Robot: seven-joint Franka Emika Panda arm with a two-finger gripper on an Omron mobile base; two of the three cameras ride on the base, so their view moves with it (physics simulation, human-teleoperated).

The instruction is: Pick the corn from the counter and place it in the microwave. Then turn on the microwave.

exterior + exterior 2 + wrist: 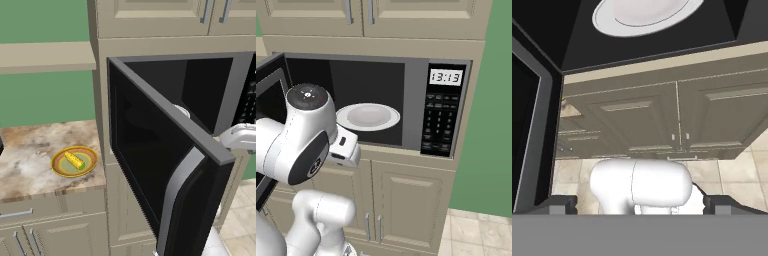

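Corn (74, 160) lies on the round plate (89, 167) on the counter (30, 150), long axis slanting, left of the open microwave (416, 100), while the gripper (639, 205), jaws spread wide and empty, sits by the microwave's mouth, well apart from it.

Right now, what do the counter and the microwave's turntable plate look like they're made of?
The counter looks like polished stone: beige-brown marbled veining and a tan edge. The turntable plate looks like glossy white glass or ceramic, smooth with a raised rim; the rendering leaves it open.
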